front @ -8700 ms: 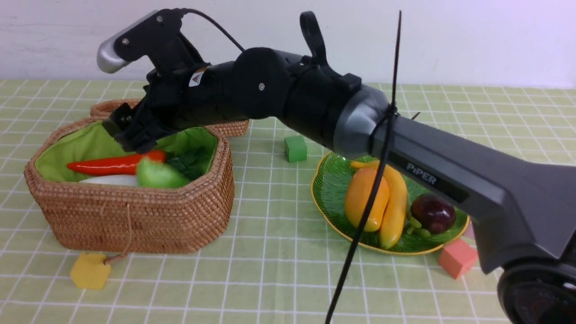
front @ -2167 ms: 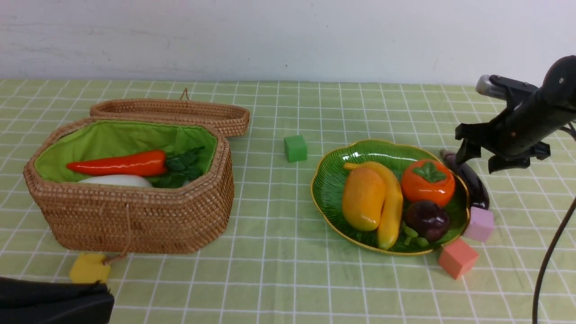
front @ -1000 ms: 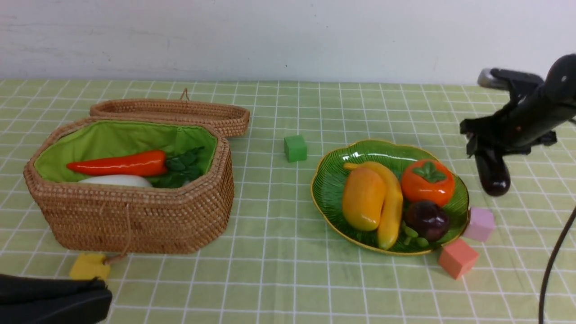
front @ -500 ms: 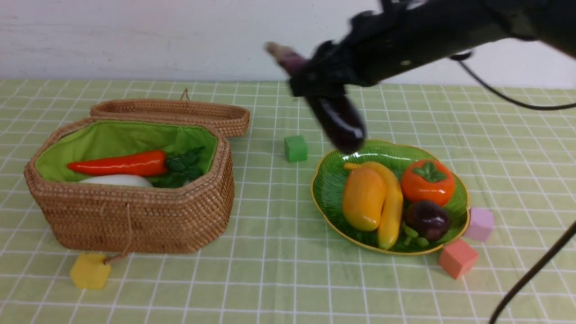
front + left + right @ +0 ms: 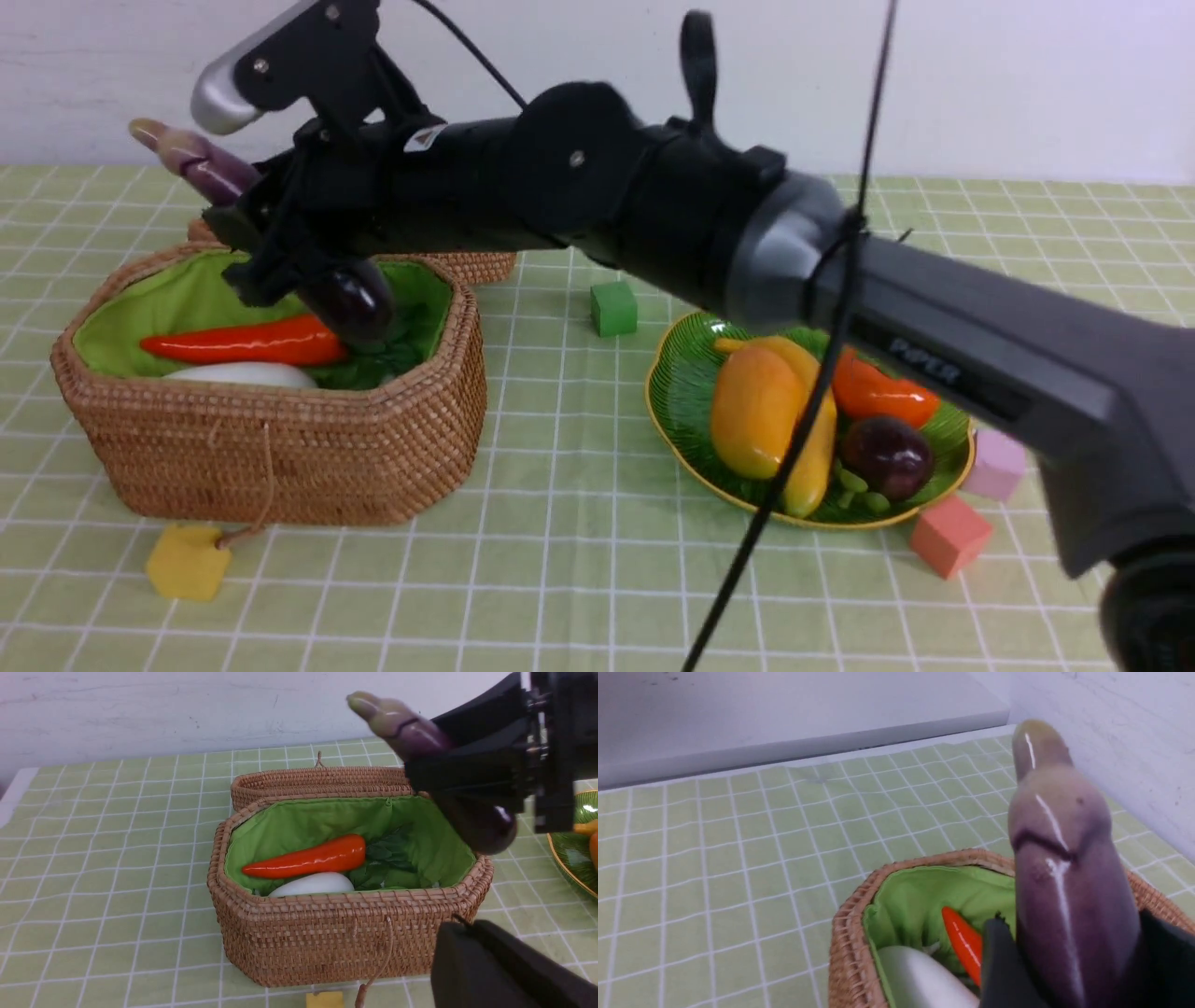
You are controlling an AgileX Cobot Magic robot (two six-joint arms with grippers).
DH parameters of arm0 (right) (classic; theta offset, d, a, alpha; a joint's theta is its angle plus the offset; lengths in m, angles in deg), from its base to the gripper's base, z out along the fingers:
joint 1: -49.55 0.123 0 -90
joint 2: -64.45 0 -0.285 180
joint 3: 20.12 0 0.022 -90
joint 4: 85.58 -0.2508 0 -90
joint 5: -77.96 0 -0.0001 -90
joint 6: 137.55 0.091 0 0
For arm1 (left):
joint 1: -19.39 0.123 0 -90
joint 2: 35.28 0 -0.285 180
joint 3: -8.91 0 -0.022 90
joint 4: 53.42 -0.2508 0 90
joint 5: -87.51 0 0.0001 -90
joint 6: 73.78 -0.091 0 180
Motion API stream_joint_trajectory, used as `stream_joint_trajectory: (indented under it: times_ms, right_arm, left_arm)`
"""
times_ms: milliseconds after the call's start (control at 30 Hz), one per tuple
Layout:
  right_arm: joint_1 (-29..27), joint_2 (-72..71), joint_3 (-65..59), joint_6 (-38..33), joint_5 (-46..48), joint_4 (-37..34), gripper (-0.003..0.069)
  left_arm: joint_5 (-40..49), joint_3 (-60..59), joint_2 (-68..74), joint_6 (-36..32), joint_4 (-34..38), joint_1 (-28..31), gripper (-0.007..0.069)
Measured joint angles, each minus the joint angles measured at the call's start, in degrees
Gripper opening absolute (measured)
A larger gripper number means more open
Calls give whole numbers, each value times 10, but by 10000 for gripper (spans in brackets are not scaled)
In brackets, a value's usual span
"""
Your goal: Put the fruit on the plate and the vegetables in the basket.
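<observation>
One eggplant [image 5: 344,287] is sitting pinched in my right end effector [image 5: 280,250], tilted, its dark rounded end hanging just above the open basket [image 5: 280,457] and its pale stem end [image 5: 154,135] pointing up and away. My left end effector [image 5: 504,970] is pressed together with nothing in it, showing only as a dark shape close to its own wrist camera.

Below the eggplant, the red chili pepper [image 5: 238,343] and the white radish [image 5: 241,375] are lying on the basket's green lining, the radish leaves [image 5: 392,350] beside them. My right arm [image 5: 840,289] is stretching across the front view, covering part of the plate [image 5: 677,392] and half of the persimmon [image 5: 878,397]. The mango [image 5: 752,411], banana [image 5: 810,439] and mangosteen [image 5: 887,455] are resting on the plate too.

A green cube [image 5: 612,308] is standing between basket and plate; a pink cube [image 5: 997,464] and a salmon cube [image 5: 948,536] are sitting just beside the plate's rim. The desk is wearing a light green checked cloth [image 5: 560,560], and a white wall [image 5: 980,84] is rising behind it.
</observation>
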Motion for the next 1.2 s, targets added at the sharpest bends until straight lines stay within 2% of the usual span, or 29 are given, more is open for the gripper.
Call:
stream_joint_trajectory:
  times_ms: [100, 200, 300, 367, 433, 500, 533, 600, 667, 733, 767, 800, 867, 933, 1000, 1100, 1200]
  right_arm:
    - [0, 28, 16, -4, -14, -1, 342]
    - [-1, 33, 16, -4, -11, -1, 379]
    - [-1, 29, 17, -4, 5, 5, 552]
    - [-3, 19, 18, -3, 28, 16, 626]
    - [-10, 0, 18, 16, 76, 42, 668]
    - [-14, -14, 18, 41, 113, 64, 667]
    - [-22, -40, 19, 110, 184, 110, 636]
    - [-29, -70, 20, 187, 266, 170, 584]
    - [-33, -98, 21, 282, 340, 231, 503]
    - [-34, -135, 21, 374, 437, 319, 371]
    - [-34, -138, 21, 381, 446, 326, 371]
    - [-34, -158, 21, 422, 494, 372, 279]
    - [-34, -185, 21, 461, 526, 423, 120]
    - [-34, -211, 14, 479, 532, 442, 25]
    - [-34, -238, -2, 492, 533, 449, -11]
    - [-34, -296, -54, 514, 531, 455, -18]
    - [-34, -418, -189, 561, 531, 469, -13]
  left_arm:
    - [0, 0, 0, 0, 4, 0, -13]
    - [0, 0, 0, 0, 13, 0, -13]
    - [-7, 0, 0, -4, 18, 0, -13]
    - [-12, 0, 0, -5, 20, 0, -13]
    - [-20, 0, 0, -5, 24, 0, -13]
    - [-27, 0, 0, -6, 27, 0, -13]
    - [-38, 0, 0, -10, 35, 0, -13]
    - [-52, 0, 0, -20, 54, 0, -13]
    - [-69, 0, 0, -45, 81, 0, -13]
    - [-90, 0, 0, -79, 118, 0, -13]
    - [-92, 0, 0, -83, 121, 0, -13]
    - [-111, 0, 0, -104, 148, 0, -13]
    - [-140, 0, -1, -130, 190, 0, -13]
    - [-153, 0, -10, -137, 216, 0, -13]
    - [-161, -4, -25, -140, 226, 0, -13]
    - [-176, -25, -67, -150, 232, 0, -13]
    - [-197, -92, -157, -152, 250, 0, -13]
